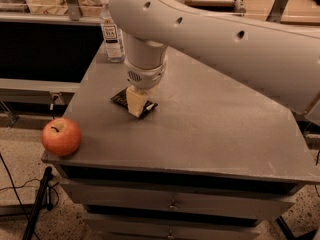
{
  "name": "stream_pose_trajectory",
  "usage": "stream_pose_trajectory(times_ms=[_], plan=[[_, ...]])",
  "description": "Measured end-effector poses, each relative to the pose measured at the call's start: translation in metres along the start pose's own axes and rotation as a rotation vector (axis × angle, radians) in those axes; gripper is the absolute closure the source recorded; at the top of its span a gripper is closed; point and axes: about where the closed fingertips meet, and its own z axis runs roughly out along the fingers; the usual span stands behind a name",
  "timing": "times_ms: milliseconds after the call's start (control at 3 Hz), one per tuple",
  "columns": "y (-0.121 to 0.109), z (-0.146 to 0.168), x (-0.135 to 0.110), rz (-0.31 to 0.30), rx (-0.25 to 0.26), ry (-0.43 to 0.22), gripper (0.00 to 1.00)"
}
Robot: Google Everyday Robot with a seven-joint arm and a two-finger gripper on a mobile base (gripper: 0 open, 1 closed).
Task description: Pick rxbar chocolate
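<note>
The grey surface stood over a stack of drawers. My claw hung low over the rxbar chocolate, which lay flat left of the surface's middle, its black ends showing at 10 and 4 o'clock. Whether the claw was spread or pinching it I could not tell. A bottle stood at 11 o'clock by the far edge. An apple sat at 8 o'clock on the near corner.

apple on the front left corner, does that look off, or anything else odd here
The apple sits right at the front left corner of the table, where a nudge might roll it off. Nothing else stands out: the rxbar chocolate lies flat, askew to the table edges, under the gripper; the bottle stands upright at the back.
</note>
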Motion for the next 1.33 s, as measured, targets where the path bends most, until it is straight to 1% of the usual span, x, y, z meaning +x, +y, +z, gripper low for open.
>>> stream_pose_trajectory(times_ms=[333, 667, 1000, 1333], plan=[[0.0, 0.0, 0.0, 0.0, 0.0, 0.0, 1.0], [-0.001, -0.022, -0.003, -0.014, 0.022, -0.034, 1.0], [-0.013, -0.078, -0.004, -0.025, 0.091, -0.097, 1.0], [-0.011, -0.127, -0.002, -0.056, 0.155, -0.157, 1.0]])
